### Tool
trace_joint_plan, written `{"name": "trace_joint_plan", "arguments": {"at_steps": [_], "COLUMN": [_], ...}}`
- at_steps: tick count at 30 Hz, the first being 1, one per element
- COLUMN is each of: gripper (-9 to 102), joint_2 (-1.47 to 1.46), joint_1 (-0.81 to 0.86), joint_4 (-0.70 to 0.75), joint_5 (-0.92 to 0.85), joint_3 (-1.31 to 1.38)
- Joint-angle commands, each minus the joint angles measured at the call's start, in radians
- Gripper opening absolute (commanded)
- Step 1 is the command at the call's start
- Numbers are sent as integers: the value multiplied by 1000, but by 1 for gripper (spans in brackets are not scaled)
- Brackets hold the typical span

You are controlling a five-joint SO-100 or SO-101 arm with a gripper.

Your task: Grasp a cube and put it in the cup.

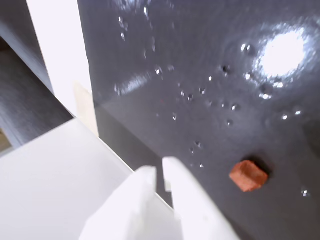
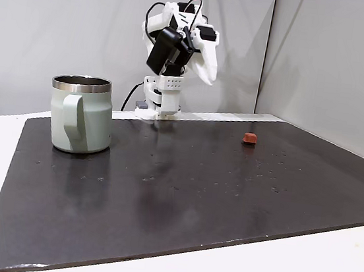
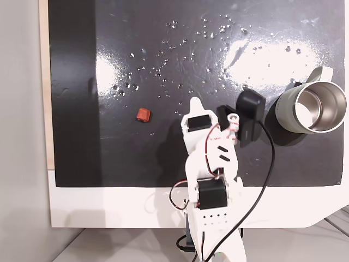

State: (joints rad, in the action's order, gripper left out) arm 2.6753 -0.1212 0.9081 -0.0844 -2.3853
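The cube (image 1: 248, 175) is a tiny reddish-brown block lying on the dark mat, to the right of my fingers in the wrist view. In both fixed views the cube (image 2: 250, 139) (image 3: 144, 114) lies alone, well apart from the arm. The cup (image 2: 82, 114) (image 3: 311, 109) is a pale green mug with a steel rim, standing upright at the other side of the mat. My gripper (image 1: 160, 170) (image 2: 209, 78) (image 3: 195, 101) hangs in the air above the mat, its white fingers shut with only a thin slit between them and nothing held.
The dark mat (image 2: 195, 191) is speckled with small shiny droplets and lies on a white table (image 2: 298, 270). The arm's base (image 2: 162, 100) stands at the mat's back edge, with a black cable (image 3: 267, 180) trailing from it. Grey wall panels stand behind.
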Motion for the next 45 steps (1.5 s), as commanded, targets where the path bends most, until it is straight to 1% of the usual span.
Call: {"name": "trace_joint_plan", "arguments": {"at_steps": [1,6,17,29,45], "gripper": [0,0,0,0,0], "joint_2": [-149,-351,-621,-818,-1095], "joint_1": [-31,-69,-230,-376,-479], "joint_4": [37,115,284,434,615], "joint_5": [-9,-11,-14,-41,-109], "joint_3": [216,402,667,827,985]}}
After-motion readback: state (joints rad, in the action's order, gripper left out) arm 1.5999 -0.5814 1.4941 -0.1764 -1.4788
